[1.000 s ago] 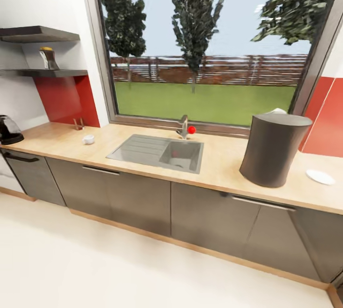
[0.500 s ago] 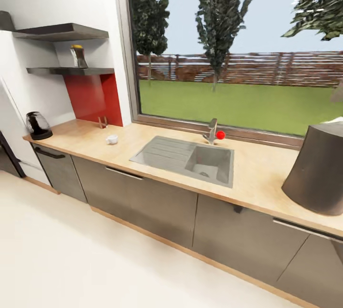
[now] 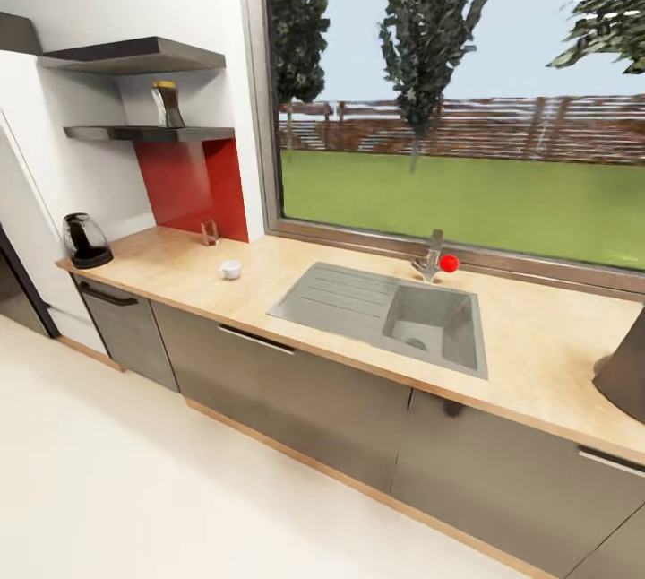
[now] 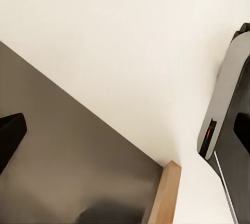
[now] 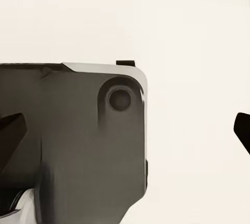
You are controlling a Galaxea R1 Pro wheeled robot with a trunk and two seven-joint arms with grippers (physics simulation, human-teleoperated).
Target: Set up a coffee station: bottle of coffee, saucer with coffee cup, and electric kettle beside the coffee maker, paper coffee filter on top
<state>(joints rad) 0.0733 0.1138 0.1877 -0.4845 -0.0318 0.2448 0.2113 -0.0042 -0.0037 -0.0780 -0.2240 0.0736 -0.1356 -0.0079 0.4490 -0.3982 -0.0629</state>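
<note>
In the head view the robot stands some way back from the kitchen countertop, and I judge that almost all of the task is left. The bottle of coffee is on the lower of two wall shelves, not yet moved to the counter. One electric kettle stands at the far left end of the countertop, and one small white coffee cup sits alone on the wood, with no saucer under it. Just behind the cup, against the red panel, there is one small glass-like holder; I cannot tell what it is. At the right edge there is one dark rounded body, cut by the frame; it is probably the coffee maker, well apart from the kettle, the cup and the bottle. One sink with one tap lies between them.

The left wrist view looks down at the pale floor and a grey cabinet front with a wooden edge. Two dark fingertips appear at opposite borders, so the left gripper is spread wide with nothing between.

In the right wrist view the fingertips are also far apart at the borders and hold nothing; below them there is a dark part of the robot over the floor.
</note>
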